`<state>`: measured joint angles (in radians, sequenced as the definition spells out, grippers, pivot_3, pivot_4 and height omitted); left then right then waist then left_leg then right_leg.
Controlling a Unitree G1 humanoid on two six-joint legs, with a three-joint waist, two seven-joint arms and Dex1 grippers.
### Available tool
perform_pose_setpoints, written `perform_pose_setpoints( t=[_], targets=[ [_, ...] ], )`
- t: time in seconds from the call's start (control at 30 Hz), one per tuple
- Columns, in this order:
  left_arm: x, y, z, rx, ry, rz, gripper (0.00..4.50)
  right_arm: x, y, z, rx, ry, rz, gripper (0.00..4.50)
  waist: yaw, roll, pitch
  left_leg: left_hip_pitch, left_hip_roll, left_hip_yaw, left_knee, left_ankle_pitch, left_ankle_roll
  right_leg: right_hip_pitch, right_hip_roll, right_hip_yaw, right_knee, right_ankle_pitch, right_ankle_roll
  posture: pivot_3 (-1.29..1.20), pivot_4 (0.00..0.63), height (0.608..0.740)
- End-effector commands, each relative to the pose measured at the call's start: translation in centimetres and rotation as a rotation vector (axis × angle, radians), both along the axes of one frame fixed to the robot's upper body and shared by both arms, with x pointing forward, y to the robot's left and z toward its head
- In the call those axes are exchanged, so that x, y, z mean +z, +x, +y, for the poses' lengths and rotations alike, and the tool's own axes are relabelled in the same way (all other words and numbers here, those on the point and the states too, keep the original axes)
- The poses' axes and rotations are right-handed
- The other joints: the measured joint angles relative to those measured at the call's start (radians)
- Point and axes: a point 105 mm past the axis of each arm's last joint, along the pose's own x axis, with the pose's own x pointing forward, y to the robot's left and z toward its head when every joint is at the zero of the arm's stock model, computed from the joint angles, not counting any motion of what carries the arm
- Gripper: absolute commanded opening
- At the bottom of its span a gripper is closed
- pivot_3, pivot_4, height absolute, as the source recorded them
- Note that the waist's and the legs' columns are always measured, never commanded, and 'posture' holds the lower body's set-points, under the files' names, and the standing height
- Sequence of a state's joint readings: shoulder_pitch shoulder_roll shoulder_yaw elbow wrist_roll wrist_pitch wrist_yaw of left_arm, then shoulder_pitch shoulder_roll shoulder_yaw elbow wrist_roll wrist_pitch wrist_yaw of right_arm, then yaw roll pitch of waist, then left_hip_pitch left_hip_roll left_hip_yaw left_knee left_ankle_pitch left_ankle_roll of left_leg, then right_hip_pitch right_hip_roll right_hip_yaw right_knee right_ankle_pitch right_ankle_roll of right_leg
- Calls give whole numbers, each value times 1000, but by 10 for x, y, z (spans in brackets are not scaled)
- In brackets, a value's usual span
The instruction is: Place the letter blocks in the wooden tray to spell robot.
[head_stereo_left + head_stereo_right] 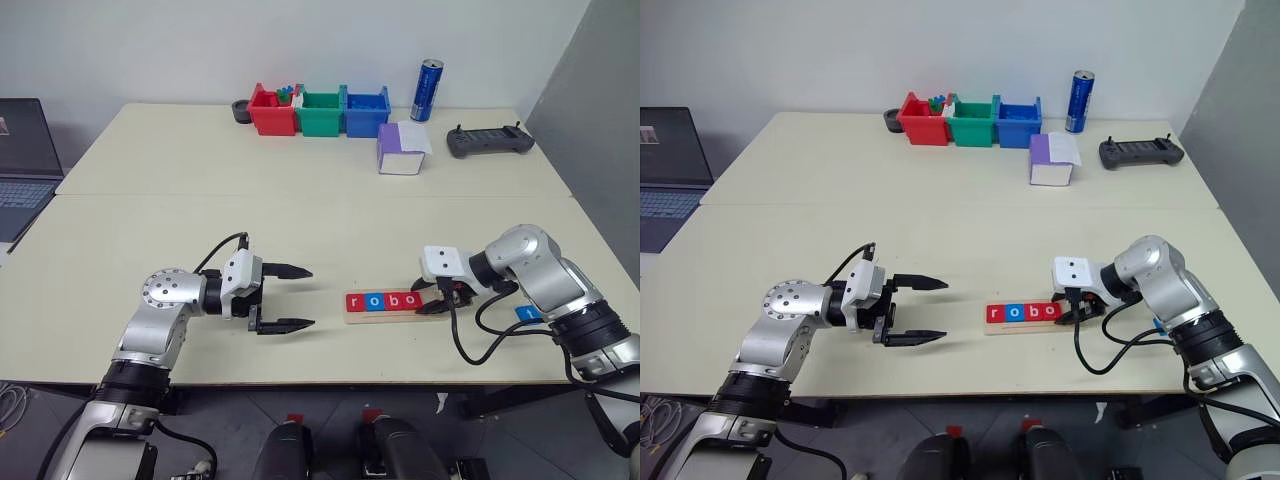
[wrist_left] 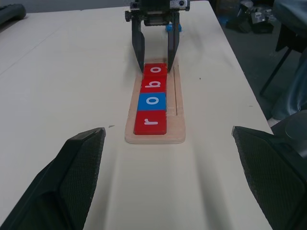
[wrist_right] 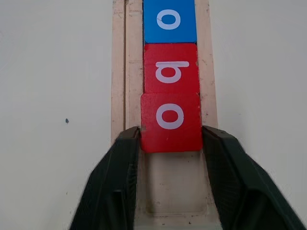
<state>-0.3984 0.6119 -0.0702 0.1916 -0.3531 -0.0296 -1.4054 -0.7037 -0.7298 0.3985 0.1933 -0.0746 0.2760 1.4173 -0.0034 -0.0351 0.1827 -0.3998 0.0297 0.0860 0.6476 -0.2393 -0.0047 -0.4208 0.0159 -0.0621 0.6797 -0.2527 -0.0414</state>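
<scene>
Four small flat square letter tiles (image 2: 152, 98), glossy red, blue, red, red with white lowercase r, o, b, o, sit in a row in the long pale-wood grooved tray (image 2: 178, 115) on the smooth cream tabletop (image 1: 300, 200). The right gripper (image 3: 170, 143) straddles the last red o tile (image 3: 170, 122), its black ribbed fingers (image 3: 120, 177) slightly parted, close against the tile's edges. A fifth blue tile (image 1: 527, 313) lies beside the right arm. The left gripper (image 1: 290, 297) hovers wide open, just short of the tray's r end
</scene>
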Motion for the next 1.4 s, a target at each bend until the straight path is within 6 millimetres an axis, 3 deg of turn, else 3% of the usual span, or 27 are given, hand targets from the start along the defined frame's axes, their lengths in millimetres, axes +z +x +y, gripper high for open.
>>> perform_pose_setpoints(
  t=[0.03,0.13,0.37,0.53,0.73,0.8,0.93,1.07,1.17,1.4],
  targets=[
    [10,2,1,1,-9,-44,4500,17,4,4,20,25,-50,3532,0,0,0,0,0,0,0,0,0,0,0,0,0,0,0,0,150,740],
    [10,2,1,0,-9,-44,4500,28,4,5,25,60,-65,4477,0,0,0,0,0,0,0,0,0,0,0,0,0,0,0,0,150,740],
    [10,2,1,-1,-10,-45,4500,63,4,-4,-18,149,-130,4477,2,0,0,0,0,0,0,0,0,0,0,0,0,0,0,0,150,740],
    [10,1,2,1,-12,-44,4500,72,0,-39,-229,229,-124,4477,3,0,0,0,0,0,0,0,0,0,-1,0,0,0,0,0,150,740],
    [8,0,4,4,-17,-37,4500,84,-21,-85,-627,368,-158,4477,4,0,0,0,0,0,-1,0,0,0,-1,0,-1,-1,-1,0,150,740],
    [7,0,3,1,-20,-34,4500,78,-33,-101,-766,404,-160,4477,3,0,0,0,0,0,-1,0,0,0,-1,0,0,-1,-1,0,150,740],
    [7,3,-2,-18,-30,-31,4500,47,-64,-138,-1020,338,-164,4477,9,0,-1,0,0,-2,-1,0,0,1,-1,-2,-1,-1,-1,0,150,740],
    [8,6,-5,-43,-27,-32,4500,40,-81,-159,-1168,331,-202,4477,3,1,-2,0,-1,-1,-1,0,0,0,-1,-1,-1,-1,-1,0,150,740],
    [7,8,-7,-65,-25,-27,4500,41,-85,-169,-1269,346,-252,4477,-2,1,-2,0,0,-1,-1,0,0,1,0,-1,-1,-1,0,0,150,740],
    [5,10,-16,-113,-29,-15,4500,27,-97,-167,-1338,343,-209,4477,1,1,-2,-1,-1,-2,-1,0,0,1,0,-1,-2,-1,0,0,150,740]
  ],
)
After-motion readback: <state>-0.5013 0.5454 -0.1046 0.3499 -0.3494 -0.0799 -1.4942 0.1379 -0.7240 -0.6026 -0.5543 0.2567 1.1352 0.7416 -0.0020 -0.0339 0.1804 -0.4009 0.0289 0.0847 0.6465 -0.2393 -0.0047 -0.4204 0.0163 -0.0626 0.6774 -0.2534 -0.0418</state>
